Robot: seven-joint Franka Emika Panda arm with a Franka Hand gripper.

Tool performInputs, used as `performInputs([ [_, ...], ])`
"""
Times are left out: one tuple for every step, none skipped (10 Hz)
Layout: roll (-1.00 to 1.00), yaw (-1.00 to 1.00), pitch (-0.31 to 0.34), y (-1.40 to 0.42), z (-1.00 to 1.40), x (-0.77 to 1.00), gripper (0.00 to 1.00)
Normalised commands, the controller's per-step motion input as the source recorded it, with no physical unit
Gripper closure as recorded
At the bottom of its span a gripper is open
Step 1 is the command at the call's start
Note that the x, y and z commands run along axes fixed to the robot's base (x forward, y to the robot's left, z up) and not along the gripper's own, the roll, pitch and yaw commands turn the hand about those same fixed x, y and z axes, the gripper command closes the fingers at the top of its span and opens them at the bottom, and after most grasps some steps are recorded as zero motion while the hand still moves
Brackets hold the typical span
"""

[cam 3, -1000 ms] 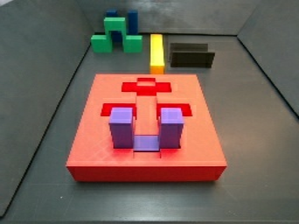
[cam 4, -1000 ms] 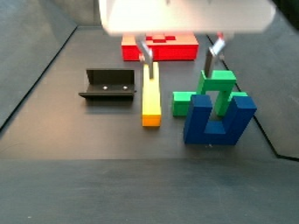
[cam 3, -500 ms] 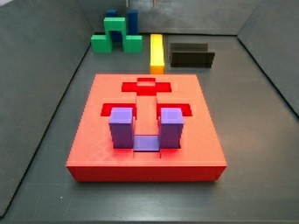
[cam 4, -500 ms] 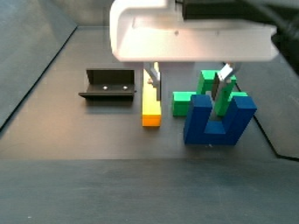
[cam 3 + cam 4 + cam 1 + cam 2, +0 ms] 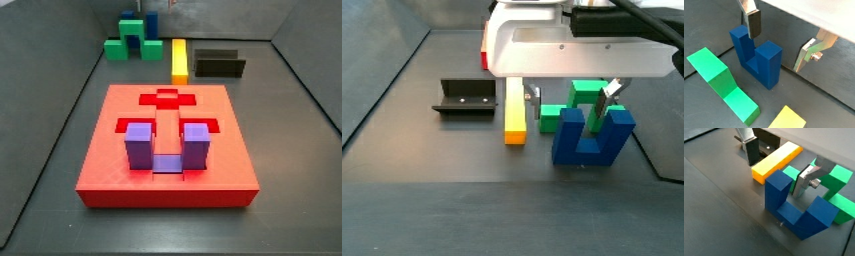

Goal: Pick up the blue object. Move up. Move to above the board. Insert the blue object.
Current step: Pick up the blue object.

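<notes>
While the hand (image 5: 781, 44) stood wide open, empty, its silver fingers (image 5: 805, 180) hovered above one upright prong of the matte dark blue U-shaped block (image 5: 757, 56), which stood on the desk (image 5: 462, 190) beside the green stepped block (image 5: 839, 190), well apart from the large red slab board (image 5: 167, 140).

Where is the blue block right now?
The blue object stands on the floor beside the green block, near the yellow bar, with the open gripper above it.
</notes>
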Motion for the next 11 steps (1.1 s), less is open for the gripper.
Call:
performInputs([
  [0.13, 0.0, -0.059, 0.0, -0.31, 0.07, 0.0],
  [0.13, 0.0, -0.047, 0.0, -0.29, 0.05, 0.0],
  [0.07, 0.0, -0.027, 0.0, -0.22, 0.0, 0.0],
  [0.02, 0.0, -0.033, -0.01, -0.19, 0.0, 0.0],
  [0.0, 0.0, -0.049, 0.0, -0.21, 0.0, 0.0],
  [0.0, 0.0, -0.067, 0.0, -0.17, 0.0, 0.0],
  [-0.01, 0.0, -0.073, 0.0, -0.15, 0.0, 0.0],
  [-0.01, 0.0, -0.084, -0.03, -0.17, 0.0, 0.0],
  [-0.02, 0.0, -0.081, -0.04, -0.12, 0.0, 0.0],
  [0.0, 0.0, -0.076, -0.05, -0.1, 0.0, 0.0],
  [0.0, 0.0, -0.026, 0.0, -0.02, -0.01, 0.0],
])
